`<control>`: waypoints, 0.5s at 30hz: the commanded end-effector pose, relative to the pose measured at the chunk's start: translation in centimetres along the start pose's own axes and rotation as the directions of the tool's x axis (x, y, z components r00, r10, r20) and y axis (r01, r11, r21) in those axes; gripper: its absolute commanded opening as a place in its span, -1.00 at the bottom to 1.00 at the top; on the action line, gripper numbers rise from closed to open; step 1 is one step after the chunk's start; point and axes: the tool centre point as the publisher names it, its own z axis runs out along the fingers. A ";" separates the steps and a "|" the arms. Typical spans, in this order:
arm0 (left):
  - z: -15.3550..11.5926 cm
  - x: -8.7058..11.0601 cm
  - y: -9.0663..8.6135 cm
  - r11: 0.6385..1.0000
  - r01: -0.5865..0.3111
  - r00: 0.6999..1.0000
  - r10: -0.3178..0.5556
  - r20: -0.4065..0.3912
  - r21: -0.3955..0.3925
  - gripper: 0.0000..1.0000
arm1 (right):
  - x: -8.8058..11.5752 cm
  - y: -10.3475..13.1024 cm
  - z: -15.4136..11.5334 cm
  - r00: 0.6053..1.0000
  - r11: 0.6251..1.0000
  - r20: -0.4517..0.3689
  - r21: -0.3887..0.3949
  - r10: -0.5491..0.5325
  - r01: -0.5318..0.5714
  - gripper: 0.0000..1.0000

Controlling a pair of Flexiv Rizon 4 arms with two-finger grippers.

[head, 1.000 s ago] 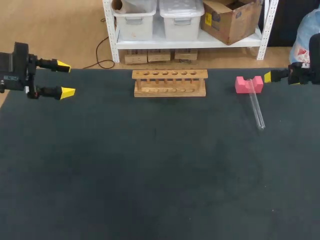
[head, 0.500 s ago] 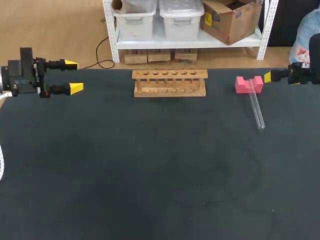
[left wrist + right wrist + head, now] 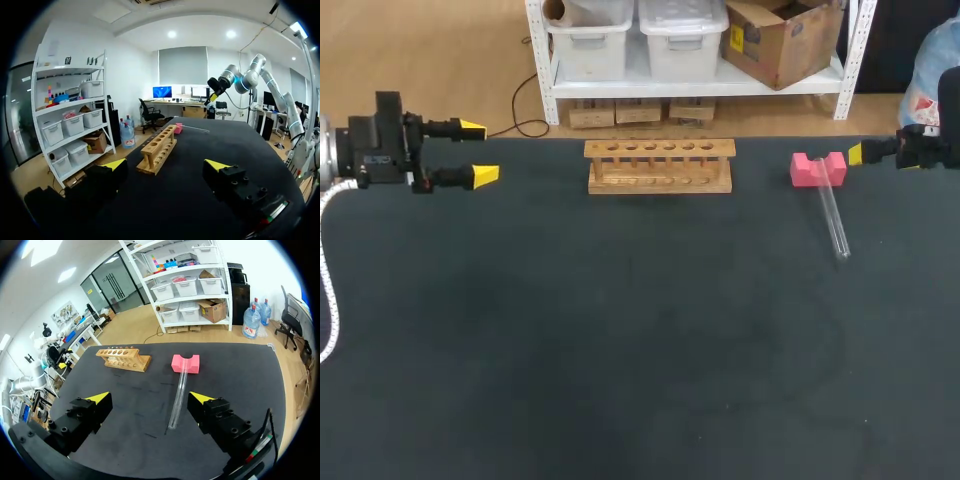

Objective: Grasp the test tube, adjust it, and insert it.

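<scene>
**Test tube on pink rest, far right of desk; both grippers released**

Item 1. Test tube (image 3: 833,222): clear glass, long and slim. It lies slanted, its far end propped in the notch of the pink block (image 3: 818,169) and its near end down on the black desk (image 3: 640,340). Location: far right part of the desk, close to the far edge and well apart from the right edge.

Item 2. Right gripper (image 3: 150,398): at the desk's right edge near the far right corner. Its fingers are spread wide and grasp nothing. In the right wrist view the tube lies ahead of the gripper, within the gap between the two yellow tips and nearer one finger than the other, touched by neither.

Item 3. Left gripper (image 3: 478,152): over the far left corner of the desk. Its fingers are apart and hold nothing. It is well apart from the tube, with the rack between them.

Item 4. Wooden rack (image 3: 659,166): upright at the middle of the far edge, with a single row of round holes along its top. It stands beside the pink block, not touching it.
</scene>
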 end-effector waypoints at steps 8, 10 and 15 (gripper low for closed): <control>0.1 -0.4 -0.5 1.000 0.007 0.999 -0.008 -0.035 -0.020 1.00 | 0.0 0.0 0.0 1.000 1.000 -0.001 0.001 0.000 0.000 1.00; 0.1 -0.4 -0.5 1.000 0.007 0.999 -0.008 -0.035 -0.020 1.00 | 0.0 0.0 0.0 1.000 1.000 -0.001 0.001 0.000 0.000 1.00; 0.1 -0.4 -0.5 1.000 0.007 0.999 -0.008 -0.035 -0.020 1.00 | 0.0 0.0 0.0 1.000 1.000 -0.001 0.001 0.000 0.000 1.00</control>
